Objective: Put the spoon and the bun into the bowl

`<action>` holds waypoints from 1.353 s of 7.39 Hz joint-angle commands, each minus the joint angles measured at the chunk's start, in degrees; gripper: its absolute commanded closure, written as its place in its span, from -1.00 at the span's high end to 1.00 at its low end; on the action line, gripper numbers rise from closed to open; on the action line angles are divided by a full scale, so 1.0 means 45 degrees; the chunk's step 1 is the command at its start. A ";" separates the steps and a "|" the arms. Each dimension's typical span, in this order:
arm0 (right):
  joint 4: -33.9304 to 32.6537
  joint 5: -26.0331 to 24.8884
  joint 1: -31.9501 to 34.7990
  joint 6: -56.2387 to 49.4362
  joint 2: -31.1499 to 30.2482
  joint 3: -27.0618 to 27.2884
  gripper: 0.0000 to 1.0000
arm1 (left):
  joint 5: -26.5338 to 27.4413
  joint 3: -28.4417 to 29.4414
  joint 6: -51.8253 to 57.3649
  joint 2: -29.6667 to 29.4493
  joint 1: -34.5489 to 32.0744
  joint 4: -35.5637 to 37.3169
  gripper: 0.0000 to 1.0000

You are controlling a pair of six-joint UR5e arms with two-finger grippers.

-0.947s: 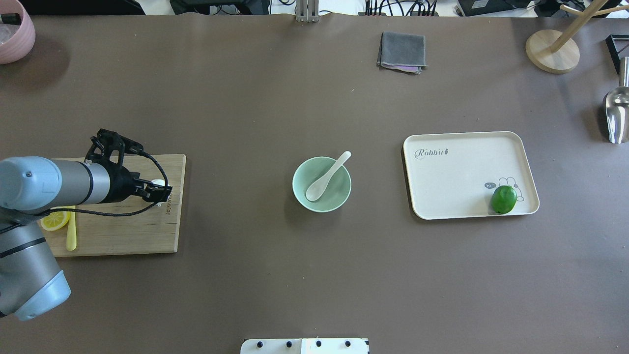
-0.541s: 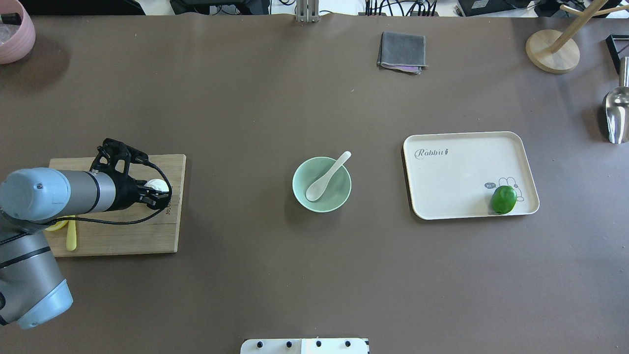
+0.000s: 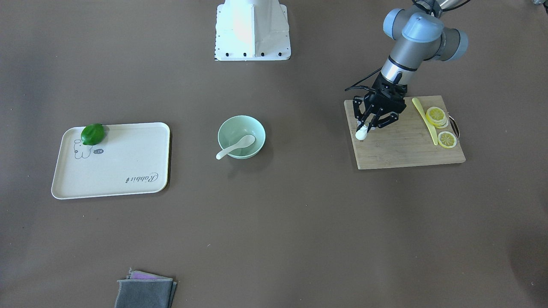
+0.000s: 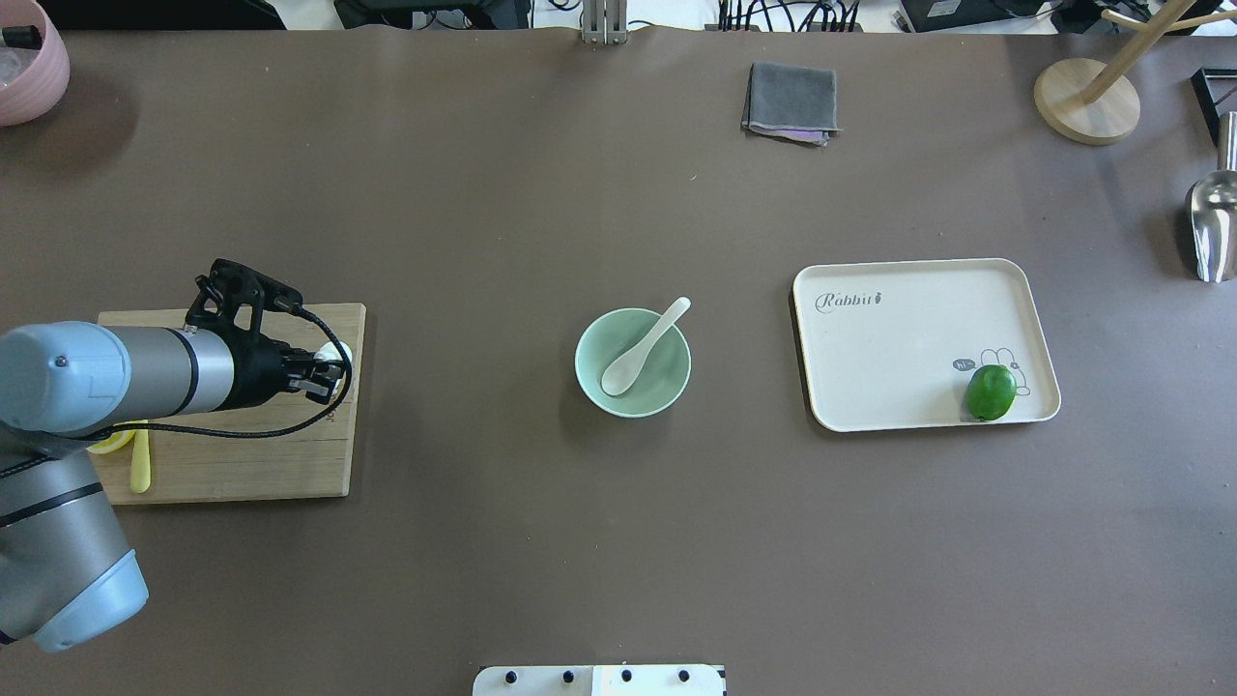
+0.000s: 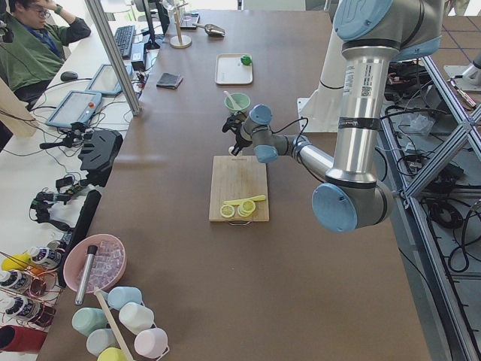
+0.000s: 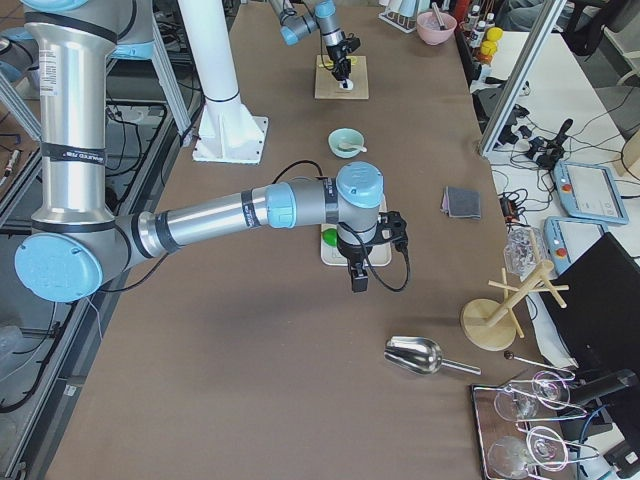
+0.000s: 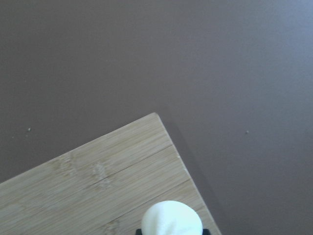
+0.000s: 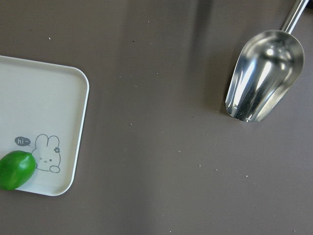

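The white bun [image 3: 361, 134] is pinched at the tips of my left gripper [image 3: 364, 129], just above the right edge of the wooden cutting board [image 4: 290, 454]. The overhead view shows the same gripper [image 4: 333, 373] with the bun [image 4: 341, 364] peeking past it. The left wrist view has the bun [image 7: 171, 221] at its bottom edge. The white spoon [image 4: 643, 348] lies in the mint-green bowl [image 4: 669, 379] at table centre, handle over the far rim. My right gripper [image 6: 358, 282] shows only in the exterior right view, hovering past the tray; I cannot tell whether it is open or closed.
Lemon slices [image 3: 437, 116] and a yellow knife [image 3: 424, 119] lie on the board. A cream tray [image 4: 899, 338] with a green lime [image 4: 991, 391] sits right of the bowl. A grey cloth [image 4: 791, 101], metal scoop [image 4: 1213, 217], wooden stand [image 4: 1073, 101] and pink bowl [image 4: 24, 58] line the edges.
My left gripper closed on the bun, then shifted right toward the board's edge with the bun in its fingers. The spoon and bowl have not moved.
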 commanded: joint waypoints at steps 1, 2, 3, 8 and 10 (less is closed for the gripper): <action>0.0000 -0.0008 0.0006 0.0000 -0.0017 -0.0024 1.00 | 0.0032 0.0380 -0.1437 -0.1892 0.0051 0.0039 -0.85; 0.0000 -0.0008 0.0006 0.0000 -0.0114 -0.0024 1.00 | 0.0090 0.0752 -0.2299 -0.2948 0.0438 0.0039 -0.84; 0.0000 -0.0008 0.0006 -0.0020 -0.0192 -0.0004 1.00 | 0.0825 0.0930 -0.2907 -0.3771 0.1350 0.0059 -0.81; 0.0000 -0.0067 0.0279 -0.0001 -0.0642 0.0015 1.00 | 0.2571 0.3803 -0.3870 -0.7353 0.2571 0.0254 0.38; 0.0000 -0.0047 0.0279 0.0000 -0.0642 -0.0004 1.00 | 0.2863 0.3822 -0.3851 -0.7373 0.2551 0.0254 0.93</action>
